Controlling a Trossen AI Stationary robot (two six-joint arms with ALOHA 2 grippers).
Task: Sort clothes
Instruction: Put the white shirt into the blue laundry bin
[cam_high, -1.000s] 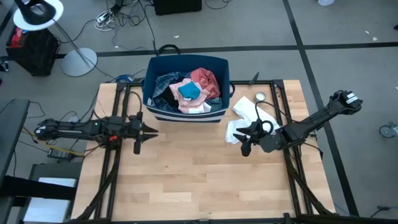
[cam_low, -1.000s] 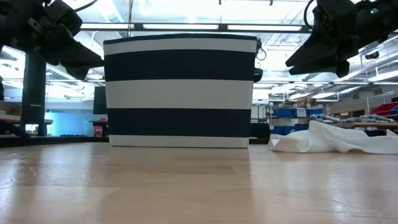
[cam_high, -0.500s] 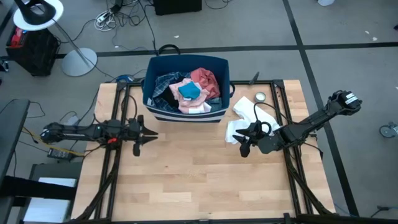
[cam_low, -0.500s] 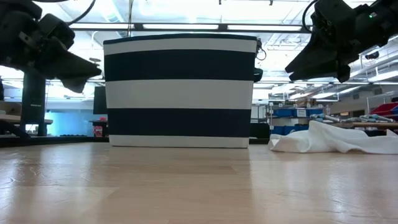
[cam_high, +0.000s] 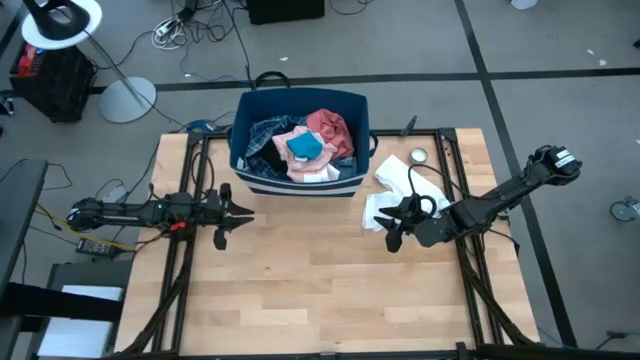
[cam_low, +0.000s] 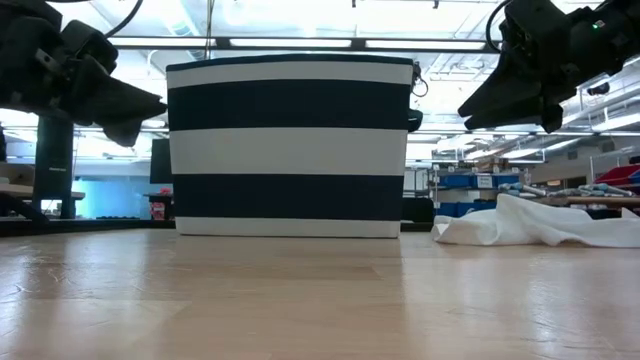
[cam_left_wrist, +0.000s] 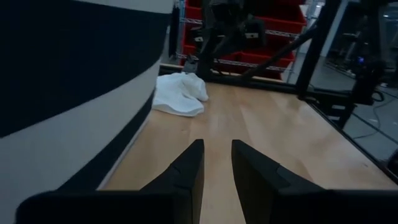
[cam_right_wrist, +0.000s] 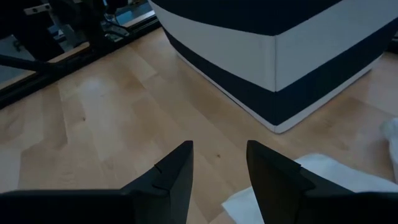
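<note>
**One garment out, the rest still in the bin**

One white piece (cam_high: 398, 186) lies crumpled on the table (cam_high: 320, 290), just right of the striped bin (cam_high: 296, 187). Everything else is still heaped inside: plaid shirt (cam_high: 265, 133), coral-red piece (cam_high: 330, 128), pale pink piece (cam_high: 305, 166), teal socks (cam_high: 303, 147).

Right gripper (cam_high: 392, 234) hangs above the table at the white piece's near edge, jaws apart, holding nothing. Left gripper (cam_high: 226, 217) hovers in front of the bin's left corner, jaws parted by a narrow gap, also empty.

Progress, my read: early. One item pulled and dropped, no distinct sorted piles visible yet. Most of the load is left to extract and separate.

Small metal tin (cam_high: 418, 156) sits beside the white piece, not part of the job.
</note>
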